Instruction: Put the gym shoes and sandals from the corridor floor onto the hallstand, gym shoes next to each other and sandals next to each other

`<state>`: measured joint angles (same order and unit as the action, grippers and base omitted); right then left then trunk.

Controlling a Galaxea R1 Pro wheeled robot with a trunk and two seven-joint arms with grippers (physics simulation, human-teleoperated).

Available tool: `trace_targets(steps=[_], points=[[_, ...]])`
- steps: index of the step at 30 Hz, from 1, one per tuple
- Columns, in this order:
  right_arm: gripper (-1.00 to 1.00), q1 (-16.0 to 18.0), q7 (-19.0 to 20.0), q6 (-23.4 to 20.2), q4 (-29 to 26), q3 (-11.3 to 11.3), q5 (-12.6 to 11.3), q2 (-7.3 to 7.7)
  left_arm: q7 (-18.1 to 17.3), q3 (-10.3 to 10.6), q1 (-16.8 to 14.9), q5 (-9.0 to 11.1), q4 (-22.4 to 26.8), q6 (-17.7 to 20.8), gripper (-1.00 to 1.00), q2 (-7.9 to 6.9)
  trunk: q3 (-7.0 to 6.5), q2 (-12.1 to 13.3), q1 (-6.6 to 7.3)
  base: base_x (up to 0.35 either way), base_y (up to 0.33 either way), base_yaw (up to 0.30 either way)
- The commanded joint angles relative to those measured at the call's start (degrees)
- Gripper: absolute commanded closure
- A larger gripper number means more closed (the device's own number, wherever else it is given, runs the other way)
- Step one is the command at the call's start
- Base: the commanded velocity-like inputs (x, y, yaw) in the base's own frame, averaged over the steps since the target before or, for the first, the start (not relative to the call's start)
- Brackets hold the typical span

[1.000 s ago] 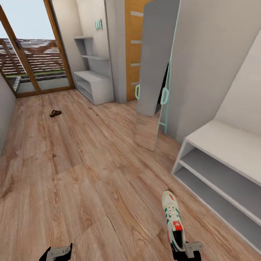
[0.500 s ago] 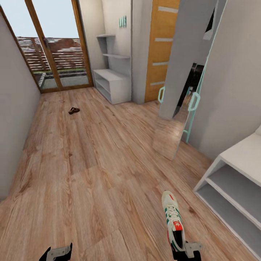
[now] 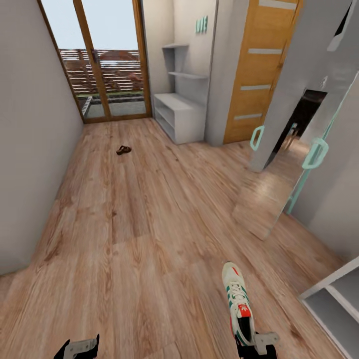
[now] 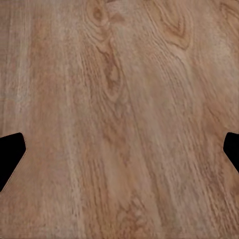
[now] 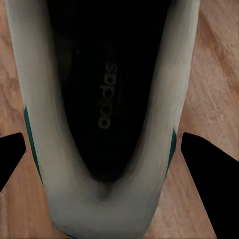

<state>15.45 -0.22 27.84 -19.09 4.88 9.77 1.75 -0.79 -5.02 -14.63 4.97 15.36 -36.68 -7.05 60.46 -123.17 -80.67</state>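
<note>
One gym shoe [image 3: 238, 302], white with green stripes and a red tongue mark, hangs toe-forward over the corridor floor [image 3: 149, 224]. My right gripper [image 3: 257, 346] is shut on its heel. In the right wrist view the shoe's dark opening [image 5: 107, 99] sits between the fingers [image 5: 206, 169]. My left gripper [image 3: 77, 349] is open and holds nothing, with bare planks below it [image 4: 119, 124]. A dark-brown sandal [image 3: 123, 149] lies far ahead on the floor. The pale grey hallstand [image 3: 179, 117], with stepped shelves and teal letters above, stands at the corridor's far right.
A tall mirror with teal handles [image 3: 299, 124] leans on the right wall beside an orange door [image 3: 259, 75]. Another low grey shelf's corner [image 3: 334, 299] sits at the near right. A grey wall [image 3: 35, 149] runs along the left; glass doors [image 3: 104, 65] close the far end.
The whole view has swung left, so the camera has turned: the near right shelf has slid almost out of frame and the left wall has come in. Grippers and held shoe kept their places.
</note>
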Motion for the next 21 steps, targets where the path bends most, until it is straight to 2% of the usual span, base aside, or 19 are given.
trace_targets(steps=[1,12,21], points=[[1.0,0.0,0.0,0.2,0.0,0.4,0.6,-0.02,-0.1,0.1,0.0,0.4,-0.1,-0.2,-1.0,0.0,0.08,0.0,-0.03,0.339,0.0,0.275],[1.0,0.0,0.0,0.2,0.0,0.4,0.7,0.01,-0.1,0.1,0.0,0.4,-0.1,-0.2,-1.0,-0.06,0.5,0.0,-0.03,0.339,0.0,0.26],[1.0,0.0,0.4,0.2,0.1,0.4,0.8,0.32,-0.1,0.1,0.0,0.4,-0.1,-0.1,-1.0,0.01,0.62,0.0,-0.03,0.339,0.0,0.056]])
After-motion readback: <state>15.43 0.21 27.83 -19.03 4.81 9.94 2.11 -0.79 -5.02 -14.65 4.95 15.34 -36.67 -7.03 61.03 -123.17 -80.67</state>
